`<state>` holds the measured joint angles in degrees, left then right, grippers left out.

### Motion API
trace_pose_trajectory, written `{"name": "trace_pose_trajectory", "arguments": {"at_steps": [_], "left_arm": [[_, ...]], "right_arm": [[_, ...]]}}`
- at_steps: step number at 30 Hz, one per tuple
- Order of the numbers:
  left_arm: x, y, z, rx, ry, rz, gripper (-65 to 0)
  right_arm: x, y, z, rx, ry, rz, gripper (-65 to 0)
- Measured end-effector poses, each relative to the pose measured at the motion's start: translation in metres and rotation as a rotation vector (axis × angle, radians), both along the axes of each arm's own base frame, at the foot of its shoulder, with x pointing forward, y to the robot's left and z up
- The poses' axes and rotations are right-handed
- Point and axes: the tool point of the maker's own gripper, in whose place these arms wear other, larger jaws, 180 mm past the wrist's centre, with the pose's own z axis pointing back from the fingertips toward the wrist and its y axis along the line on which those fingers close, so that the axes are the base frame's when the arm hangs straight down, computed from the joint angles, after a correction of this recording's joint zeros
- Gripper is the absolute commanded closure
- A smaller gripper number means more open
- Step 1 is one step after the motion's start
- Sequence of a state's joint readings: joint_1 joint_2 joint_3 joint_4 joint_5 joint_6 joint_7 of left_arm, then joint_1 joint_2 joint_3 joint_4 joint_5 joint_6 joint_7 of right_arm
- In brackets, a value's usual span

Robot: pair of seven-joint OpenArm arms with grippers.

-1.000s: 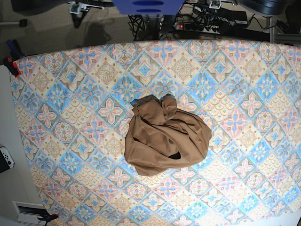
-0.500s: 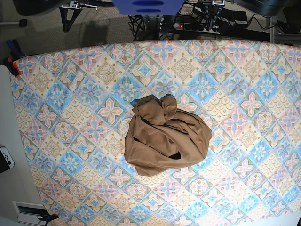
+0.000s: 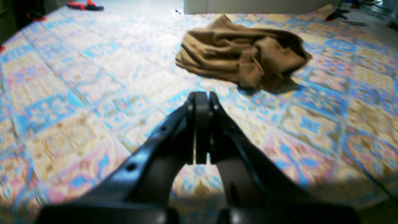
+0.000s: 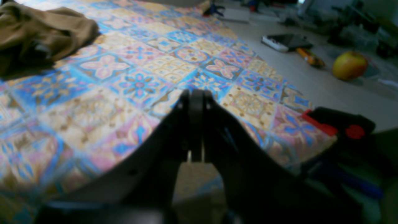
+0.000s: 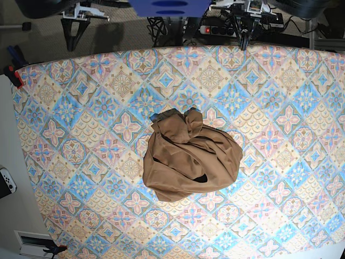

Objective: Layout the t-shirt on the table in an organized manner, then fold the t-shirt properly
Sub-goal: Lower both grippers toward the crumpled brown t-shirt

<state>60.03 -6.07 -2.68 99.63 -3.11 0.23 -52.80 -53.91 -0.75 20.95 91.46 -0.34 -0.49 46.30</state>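
Note:
The tan t-shirt [image 5: 188, 156] lies crumpled in a heap near the middle of the patterned table [image 5: 81, 108]. It also shows in the left wrist view as the t-shirt [image 3: 239, 54] ahead of my left gripper [image 3: 201, 93], which is shut and empty, well short of the cloth. In the right wrist view the t-shirt [image 4: 37, 34] sits at the upper left, far from my right gripper [image 4: 196, 91], also shut and empty near the table's edge. In the base view both grippers hang at the far edge: the left gripper [image 5: 243, 44] at the top right, the right gripper [image 5: 70, 46] at the top left.
A red-and-black clamp [image 4: 337, 124] grips the table edge beside my right gripper, and another clamp [image 5: 13, 75] shows at the table's left corner. An apple [image 4: 349, 65], a power strip and tools lie on the pale surface beyond. Cables [image 5: 226, 24] crowd the far side.
Both arms have risen and moved in toward the far edge of the table. The t-shirt has not moved.

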Motion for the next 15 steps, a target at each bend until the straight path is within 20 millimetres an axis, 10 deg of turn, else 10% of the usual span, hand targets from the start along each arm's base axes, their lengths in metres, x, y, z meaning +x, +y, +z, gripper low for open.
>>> {"name": "trace_pose_trajectory", "arguments": {"at_steps": [10,15], "left_arm": [[0.044,-0.009,0.028,0.004,0.158,-0.055,-0.3],[0.059,-0.008,0.015,0.006,0.226,-0.054,-0.3]], "right_arm": [[0.041,0.037,0.025,0.104,0.085,0.124,0.0],[0.039,0.039,0.002,0.121,0.235,0.113,-0.1]]}}
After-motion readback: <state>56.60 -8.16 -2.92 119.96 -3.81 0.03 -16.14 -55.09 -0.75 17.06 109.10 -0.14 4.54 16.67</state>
